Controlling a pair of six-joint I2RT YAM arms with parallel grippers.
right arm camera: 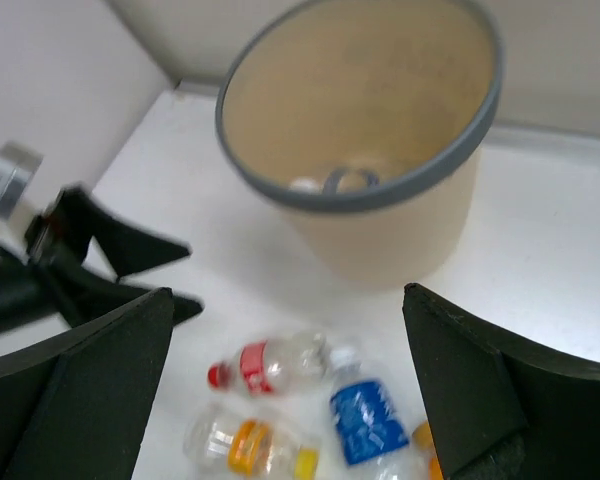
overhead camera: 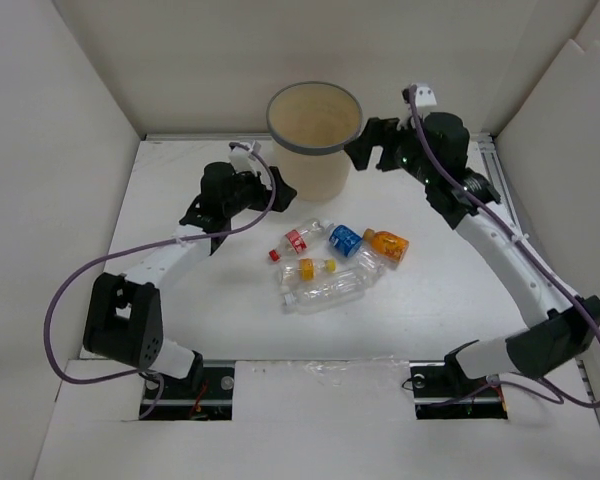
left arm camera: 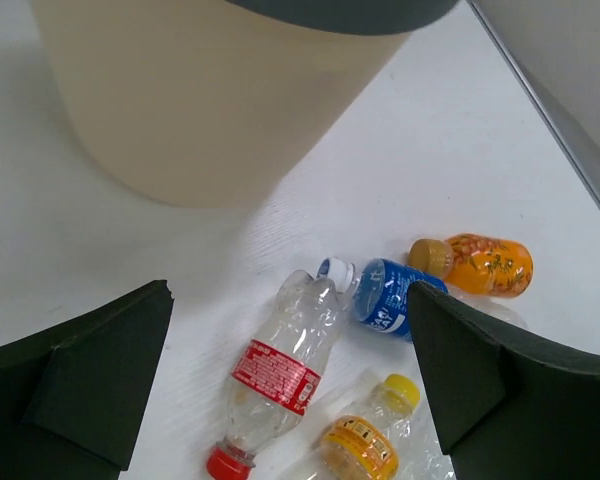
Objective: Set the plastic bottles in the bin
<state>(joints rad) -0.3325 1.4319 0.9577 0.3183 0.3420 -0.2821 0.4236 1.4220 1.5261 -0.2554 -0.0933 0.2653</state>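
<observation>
White walls box in a white table, and the bin, beige with a grey rim, stands upright at the far middle of it. My left pincer hangs low just left of the bin's wall, its two dark fingers spread wide apart with nothing between them. My right pincer sits higher, close beside the bin's rim on the right, and its fingers are likewise parted and hold nothing. From that wrist I look down into the bin and see small blurred shapes at its bottom; I cannot tell what they are. Five plastic bottles lie on their sides in a loose cluster on the near side of the bin, between my two arms. The red-label bottle lies at the left with its red cap pointing towards my bases. Just right of it is the blue-label bottle, its cap close against the red-label bottle's base. The orange bottle lies just right of that. Nearer to me lie the yellow-label bottle with its yellow cap and, touching it, the large clear bottle with no label. A purple cable loops out from my left arm.
</observation>
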